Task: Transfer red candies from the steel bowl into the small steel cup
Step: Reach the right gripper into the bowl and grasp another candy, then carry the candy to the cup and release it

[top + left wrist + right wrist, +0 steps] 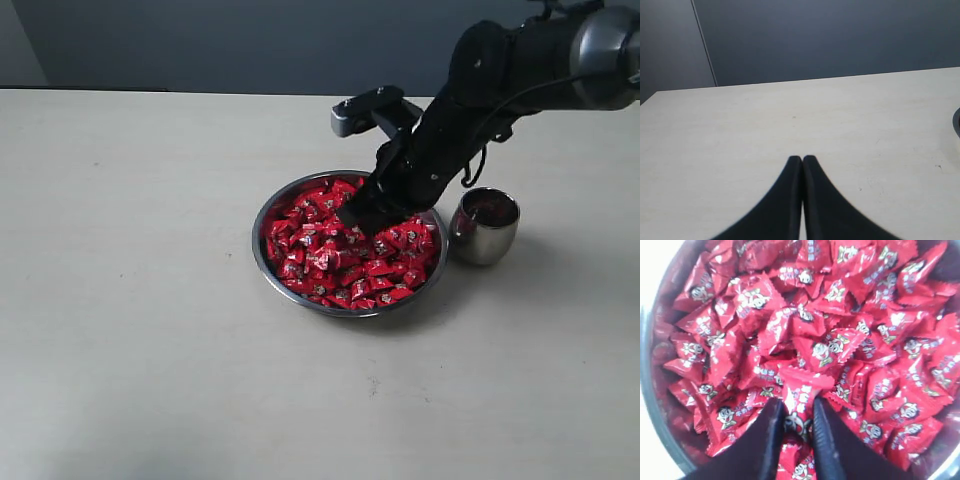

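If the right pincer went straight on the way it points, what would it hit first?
Likely the red candy inside the right pincer, then the pile below; the bowl floor is hidden.

Mirror-shiny steel bowl; red candies in glossy crinkled wrappers; matt table.

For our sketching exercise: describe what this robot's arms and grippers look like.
The right arm is black, with a rounded silver-grey joint housing, a thin black cable looping beside it, and a grey camera block on a black bracket. The right gripper and left gripper each have two smooth black fingers tapering to rounded tips. No markings show.
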Robot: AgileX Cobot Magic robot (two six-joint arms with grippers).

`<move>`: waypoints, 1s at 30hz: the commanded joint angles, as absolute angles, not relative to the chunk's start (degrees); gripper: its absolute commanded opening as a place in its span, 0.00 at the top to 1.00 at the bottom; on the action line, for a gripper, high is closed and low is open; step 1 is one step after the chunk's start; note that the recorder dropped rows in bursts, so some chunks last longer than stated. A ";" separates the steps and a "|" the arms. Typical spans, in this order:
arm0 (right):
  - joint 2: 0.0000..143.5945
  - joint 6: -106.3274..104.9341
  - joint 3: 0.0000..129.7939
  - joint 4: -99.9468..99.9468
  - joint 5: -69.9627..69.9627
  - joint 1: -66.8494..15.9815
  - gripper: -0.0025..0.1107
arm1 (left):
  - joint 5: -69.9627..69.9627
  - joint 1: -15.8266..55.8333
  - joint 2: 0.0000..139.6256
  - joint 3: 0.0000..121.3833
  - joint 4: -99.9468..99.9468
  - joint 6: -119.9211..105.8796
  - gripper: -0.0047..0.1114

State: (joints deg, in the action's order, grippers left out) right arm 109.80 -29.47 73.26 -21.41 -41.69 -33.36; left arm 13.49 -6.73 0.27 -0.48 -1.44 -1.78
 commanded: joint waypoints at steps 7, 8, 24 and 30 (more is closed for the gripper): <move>101.89 -23.95 73.55 -12.20 -43.29 -30.55 0.97 | 13.22 -6.85 0.00 0.00 -1.55 -1.68 0.96; 101.80 -23.30 73.55 -11.97 -43.29 -29.39 0.97 | 13.22 -6.85 0.00 0.00 -1.55 -1.68 0.96; 104.38 -20.77 73.34 -12.61 -46.18 -16.62 0.97 | 13.22 -6.85 0.00 0.00 -1.55 -1.68 0.96; 105.33 -21.04 73.34 -14.59 -47.18 -16.62 0.97 | 13.22 -6.85 0.00 0.00 -1.55 -1.68 0.96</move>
State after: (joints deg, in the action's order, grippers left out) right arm 105.25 -20.76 73.26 -14.54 -46.93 -16.88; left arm 13.49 -6.73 0.27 -0.48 -1.44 -1.78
